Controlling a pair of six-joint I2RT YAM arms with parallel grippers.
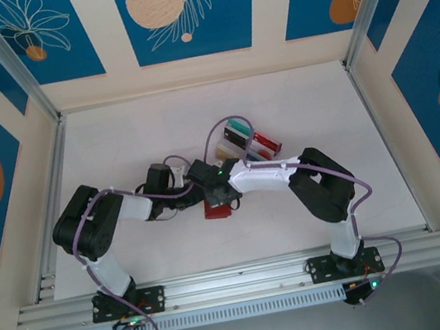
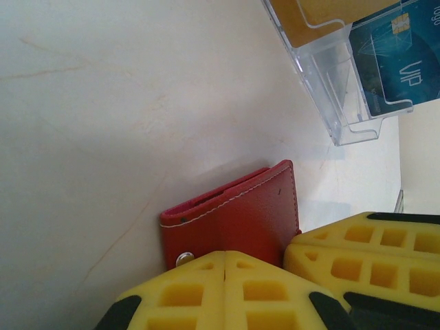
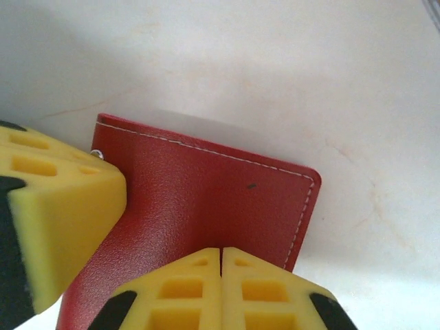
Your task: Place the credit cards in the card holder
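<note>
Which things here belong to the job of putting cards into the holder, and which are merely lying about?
Belong to the job:
- red card holder
- credit cards
- clear rack, with cards standing in it

Lying about:
- table

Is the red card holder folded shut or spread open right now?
Folded shut: the card holder shows stitched outer leather, with two layers stacked along one edge and no inner slots visible.

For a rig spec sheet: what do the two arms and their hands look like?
The left arm and right arm match: bulky black joint housings, white links, black bases. A lilac cable loops along each, and small green lights glow at the bases. The left hand and right hand have yellow fingers moulded with square recesses, with black patches at the outer edges.
</note>
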